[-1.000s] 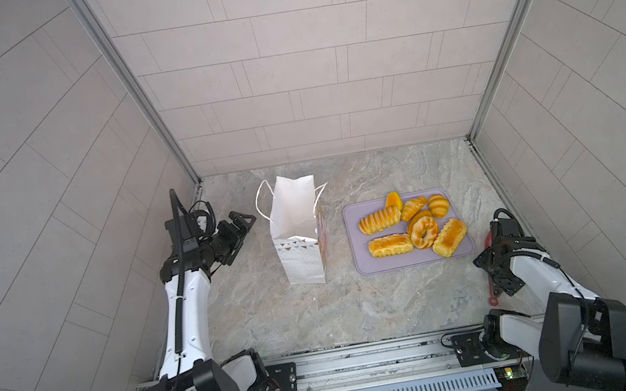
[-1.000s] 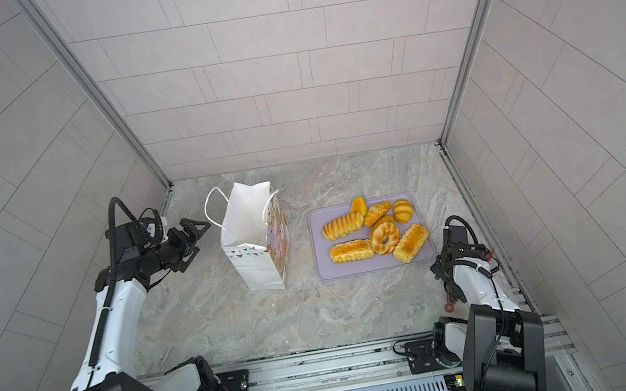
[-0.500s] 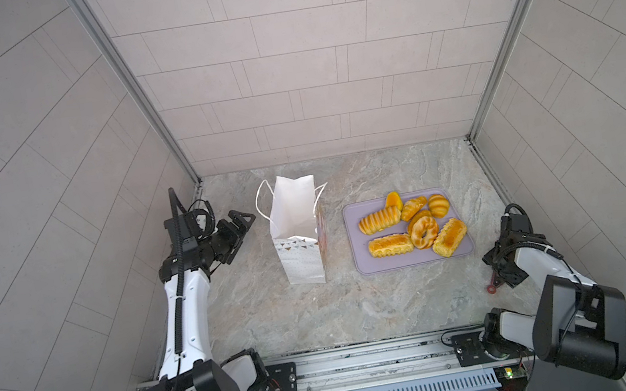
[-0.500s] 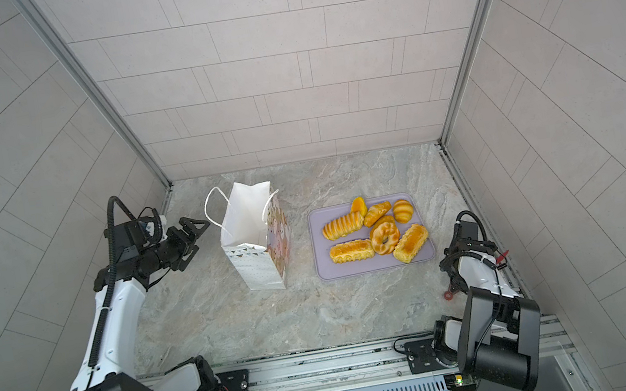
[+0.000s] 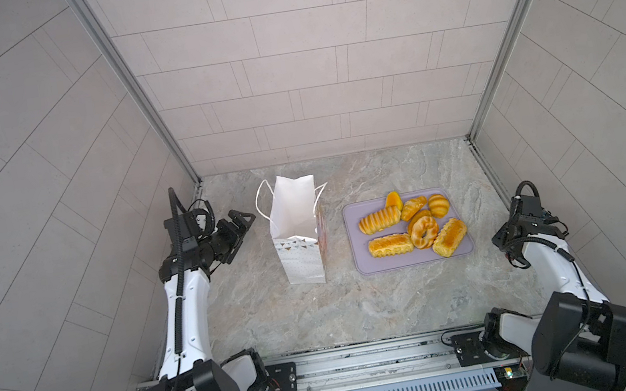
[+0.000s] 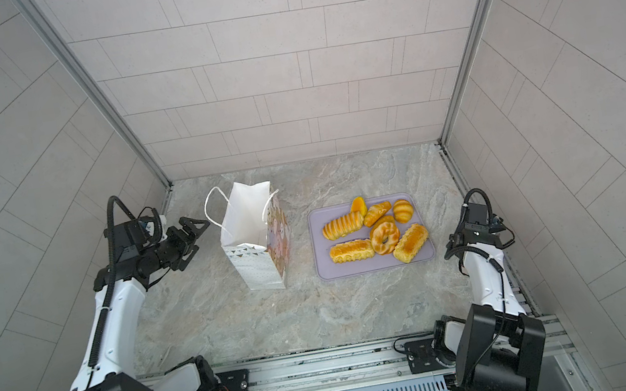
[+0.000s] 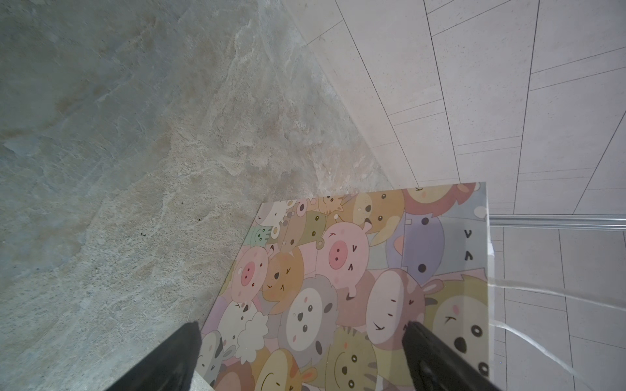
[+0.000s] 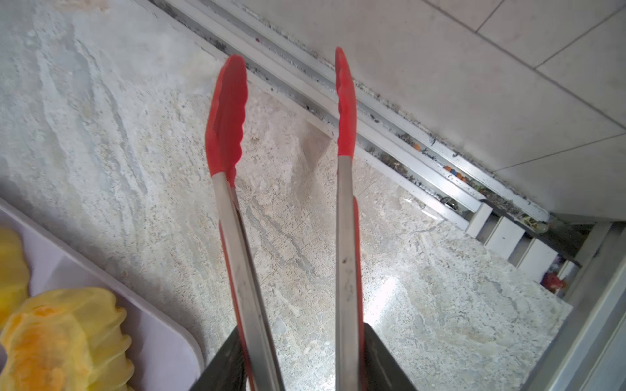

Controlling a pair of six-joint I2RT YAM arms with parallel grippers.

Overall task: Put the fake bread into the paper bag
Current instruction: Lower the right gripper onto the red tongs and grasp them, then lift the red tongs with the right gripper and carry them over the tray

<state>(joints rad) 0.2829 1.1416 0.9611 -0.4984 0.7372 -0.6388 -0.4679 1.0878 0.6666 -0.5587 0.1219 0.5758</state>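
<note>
**Both top views, from overhead.** The paper bag (image 5: 294, 228) (image 6: 248, 231) stood upright on the marbled table (image 5: 340, 306), left of centre. Its mouth was open and its cord handles splayed to either side. The fake bread (image 5: 423, 230) (image 6: 385, 237) was eight glossy pieces: ridged loaves, a ring doughnut and round buns. They lay crowded together on the lilac tray (image 5: 397, 263), to the right of the bag and apart from it. My left gripper (image 5: 241, 220) hung just beside the bag's left handle, fingers spread wide with nothing between them. My right arm sat beyond the tray's right edge, near the side wall.

**Left wrist view.** My two black fingers (image 7: 169, 359) stood far apart, framing the bag's cartoon-animal face (image 7: 338, 287). I could not tell whether either one touched the paper.

**Right wrist view.** My right gripper (image 8: 303, 333) was clamped on a pair of tongs (image 8: 345, 237) — steel arms, red tips. The arms ran out from between my fingers, and the tips stood parted over bare table. The tray's rounded corner (image 8: 162, 325) lay just beside them, with two yellow pastries (image 8: 61, 338) on it.
</note>
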